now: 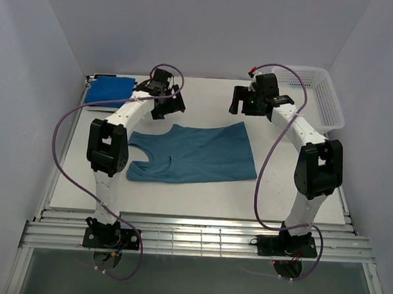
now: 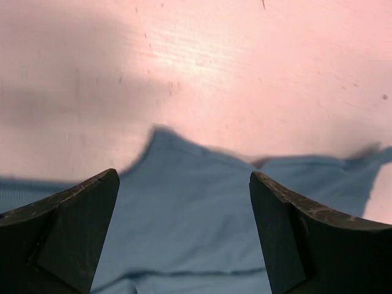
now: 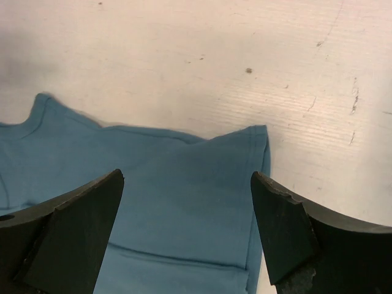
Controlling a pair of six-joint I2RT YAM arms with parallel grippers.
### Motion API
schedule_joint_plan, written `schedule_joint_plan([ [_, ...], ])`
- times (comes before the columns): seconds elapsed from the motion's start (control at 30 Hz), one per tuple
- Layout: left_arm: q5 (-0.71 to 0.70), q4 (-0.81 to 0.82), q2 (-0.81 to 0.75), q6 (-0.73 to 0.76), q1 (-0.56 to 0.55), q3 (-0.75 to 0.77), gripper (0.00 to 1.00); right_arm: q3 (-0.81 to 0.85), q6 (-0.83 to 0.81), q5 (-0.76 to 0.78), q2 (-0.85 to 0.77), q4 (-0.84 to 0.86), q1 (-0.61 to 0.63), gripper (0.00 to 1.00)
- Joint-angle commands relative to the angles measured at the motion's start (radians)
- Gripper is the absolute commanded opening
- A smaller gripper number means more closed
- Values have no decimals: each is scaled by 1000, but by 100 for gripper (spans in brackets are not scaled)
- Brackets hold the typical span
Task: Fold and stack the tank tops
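The teal top (image 1: 196, 153) lies spread flat in the middle of the tabletop (image 1: 205, 104), between the two arms. Its hem is to the right, and its straps and a scooped cut-out are to the left. The cloth is a muted blue-green and mostly smooth, with a few soft ripples and a seam line running across it near the front edge. One underarm corner pokes up at its far edge.

The left gripper (image 1: 167, 108) hovers over that far-left part, its jaws apart with nothing between them; its wrist view shows the underarm corner just below. The right gripper (image 1: 240, 103) hangs over the far-right hem corner, its jaws also apart and holding nothing; the stitched hem and side seam show plainly beneath it.

The blue top (image 1: 110, 90) sits folded into a neat rectangle in the far left corner, well apart from the teal one. A white mesh basket (image 1: 331, 95) stands at the far right.
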Motion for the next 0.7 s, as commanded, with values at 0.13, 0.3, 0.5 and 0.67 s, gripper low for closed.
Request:
schedule_joint_plan([
  [0.13, 26, -12, 193, 137, 23, 188, 98, 162, -38, 42, 130, -44, -30, 90],
  [0.3, 70, -12, 246, 146, 26, 196, 90, 171, -35, 25, 165, -44, -50, 90],
  [0.5, 110, 18, 228, 132, 28, 108, 70, 160, -29, 19, 178, -43, -65, 90],
  [0.67, 124, 66, 202, 135, 28, 25, 56, 162, -29, 13, 185, -43, -70, 90],
])
